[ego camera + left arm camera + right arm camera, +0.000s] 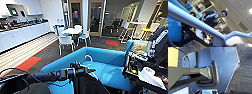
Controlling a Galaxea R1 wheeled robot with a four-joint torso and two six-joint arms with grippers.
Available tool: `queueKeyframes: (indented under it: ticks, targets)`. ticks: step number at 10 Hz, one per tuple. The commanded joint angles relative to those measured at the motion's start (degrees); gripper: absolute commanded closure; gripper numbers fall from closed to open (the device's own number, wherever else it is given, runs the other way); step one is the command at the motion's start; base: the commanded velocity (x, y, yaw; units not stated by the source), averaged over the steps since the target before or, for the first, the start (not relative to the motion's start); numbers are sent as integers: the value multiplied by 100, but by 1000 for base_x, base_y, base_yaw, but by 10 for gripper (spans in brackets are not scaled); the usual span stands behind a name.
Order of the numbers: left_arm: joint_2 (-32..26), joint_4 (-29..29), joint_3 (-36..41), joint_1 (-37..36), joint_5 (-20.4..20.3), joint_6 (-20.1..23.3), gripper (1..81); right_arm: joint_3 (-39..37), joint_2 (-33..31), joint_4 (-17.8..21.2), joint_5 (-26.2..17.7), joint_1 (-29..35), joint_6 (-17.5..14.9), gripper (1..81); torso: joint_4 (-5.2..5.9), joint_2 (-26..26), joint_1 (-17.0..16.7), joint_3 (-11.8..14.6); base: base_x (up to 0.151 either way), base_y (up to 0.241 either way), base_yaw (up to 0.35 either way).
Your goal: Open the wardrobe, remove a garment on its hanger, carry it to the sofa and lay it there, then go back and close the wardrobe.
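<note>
The blue sofa [107, 62] lies right in front of me in the head view, its seat open towards me. My left gripper [83, 70] reaches in from the left over the sofa's near corner, shut on the white hanger [89, 59], whose hook curves up above it. The black garment [87, 86] hangs limp below the gripper, in front of the sofa's edge. In the left wrist view the hanger's white bar [199, 23] crosses close to the camera, with the sofa [174, 31] beside it. The wardrobe is out of view.
A person [156, 42] with a control rig [140, 67] stands close at the right, against the sofa's end. Beyond the sofa are a white table [71, 31] with white chairs [65, 41], a counter [22, 32] along the left wall and high stools [127, 31].
</note>
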Motion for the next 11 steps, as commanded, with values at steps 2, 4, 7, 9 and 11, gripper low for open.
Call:
queueKeyframes:
  ticks: [2,4,7,9,11]
  targets:
    - [51,101,227,-895,-118,65,811,6,-33,-61,-288,107,-8,10,0,0,0,0,0,0,0]
    - [69,101,236,-878,-118,65,811,-3,-33,-61,-288,99,-8,10,0,0,-2,0,68,0,0]
    - [87,137,244,-869,-118,57,811,-3,-33,-70,-288,90,-8,10,0,0,-5,-2,90,0,0]
    - [87,137,244,-851,-109,57,811,-3,-24,-70,-288,90,-17,10,0,0,-9,-2,99,0,0]
    - [122,137,244,-843,-101,57,811,-3,-16,-70,-288,99,-17,10,0,0,-7,-2,100,0,0]
